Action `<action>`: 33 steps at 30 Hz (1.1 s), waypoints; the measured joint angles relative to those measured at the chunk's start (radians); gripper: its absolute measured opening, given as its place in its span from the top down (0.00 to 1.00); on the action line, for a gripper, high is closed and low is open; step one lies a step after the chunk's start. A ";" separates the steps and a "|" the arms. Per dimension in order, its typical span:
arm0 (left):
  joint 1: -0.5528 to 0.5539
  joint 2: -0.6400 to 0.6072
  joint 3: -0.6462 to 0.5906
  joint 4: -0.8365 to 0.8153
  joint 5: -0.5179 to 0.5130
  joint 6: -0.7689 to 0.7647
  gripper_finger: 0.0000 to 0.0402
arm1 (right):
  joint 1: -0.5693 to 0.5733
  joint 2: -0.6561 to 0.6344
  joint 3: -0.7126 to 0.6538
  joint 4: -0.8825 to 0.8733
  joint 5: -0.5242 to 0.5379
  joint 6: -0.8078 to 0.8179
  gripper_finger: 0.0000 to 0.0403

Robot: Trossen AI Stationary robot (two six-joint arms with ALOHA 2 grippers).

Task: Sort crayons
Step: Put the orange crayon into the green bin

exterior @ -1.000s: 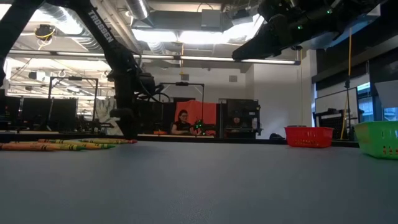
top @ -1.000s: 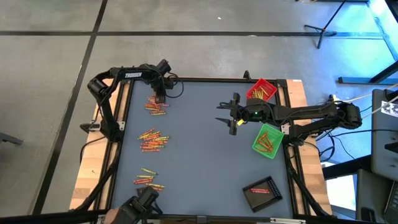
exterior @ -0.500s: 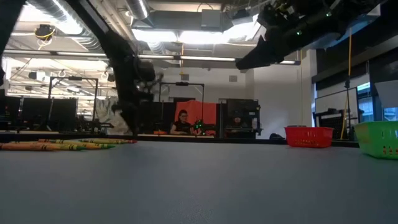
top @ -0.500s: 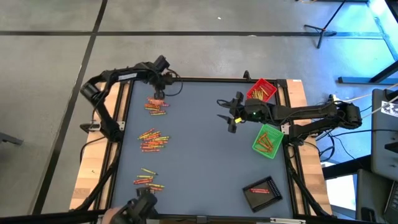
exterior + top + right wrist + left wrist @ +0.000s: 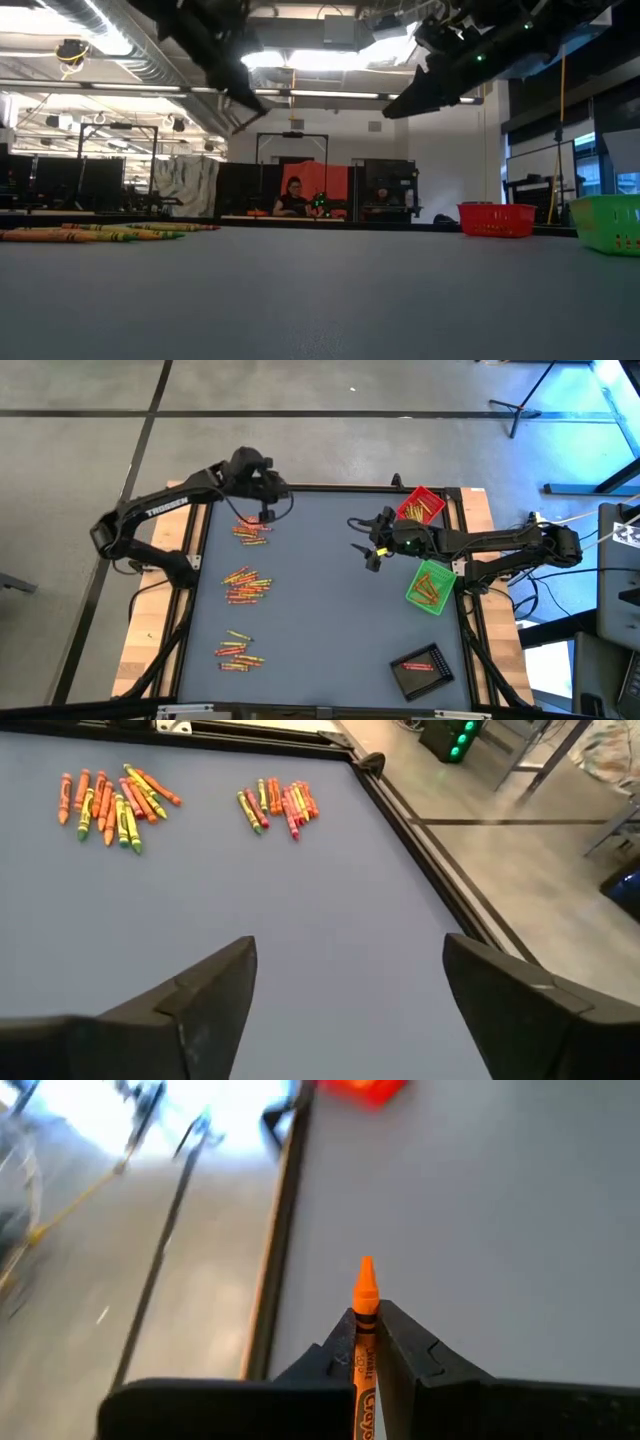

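Left gripper (image 5: 362, 1342) clamps orange crayon (image 5: 364, 1295) (pick done); you carry it toward trays at 3 o'clock; right gripper (image 5: 345, 990) spread wide, empty.

Crayons (image 5: 90, 233) lie on the table (image 5: 320, 300), red tray (image 5: 497, 219) and green tray (image 5: 608, 222) opposite, arms seemingly overhead

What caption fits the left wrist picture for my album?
The left gripper has its jaws shut on an orange crayon, above the gray table.
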 joint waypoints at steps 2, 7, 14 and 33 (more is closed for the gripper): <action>-0.040 -0.011 0.000 0.029 0.057 -0.011 0.99 | 0.000 0.000 0.000 0.005 -0.001 -0.011 0.20; -0.151 -0.015 -0.064 0.226 0.142 -0.039 1.00 | 0.000 0.000 0.000 0.050 -0.020 -0.012 0.22; -0.260 -0.014 -0.304 0.767 0.133 -0.163 1.00 | 0.000 0.011 0.000 0.168 -0.159 -0.013 0.25; -0.477 0.143 -0.471 1.371 0.027 -0.243 1.00 | 0.001 0.255 0.000 0.648 -0.394 -0.071 0.25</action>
